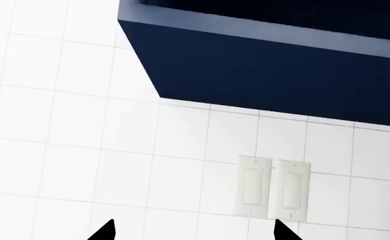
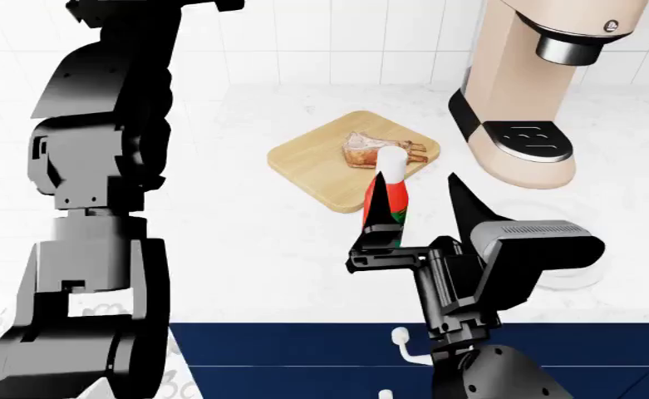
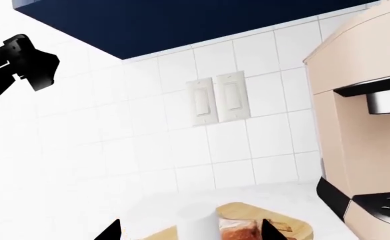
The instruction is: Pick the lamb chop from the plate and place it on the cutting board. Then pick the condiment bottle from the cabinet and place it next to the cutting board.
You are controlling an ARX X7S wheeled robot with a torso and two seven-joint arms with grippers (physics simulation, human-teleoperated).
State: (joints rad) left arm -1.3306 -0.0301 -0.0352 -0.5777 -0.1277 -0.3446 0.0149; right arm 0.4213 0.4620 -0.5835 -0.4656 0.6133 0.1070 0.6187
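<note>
The lamb chop lies on the cutting board, toward the board's right side. The board sits on the white counter, out in the middle. Just near the board's front edge stands the condiment bottle. It is red with a white cap and stands upright.

The right gripper is just short of the bottle, on its near side. One black finger is in front of the bottle, low down, and the other pokes up at its right. The jaws are partly open, and they are not squeezing the bottle. In the right wrist view the white cap shows between the two finger tips, with the board and the meat behind it.

The left arm is lifted high at the left. Its gripper points at the tiled wall, with its jaws wide and nothing between them. Two light switches and a dark blue cabinet are in its view.

A tan coffee machine stands at the far right. The white plate peeks out behind the right arm.
</note>
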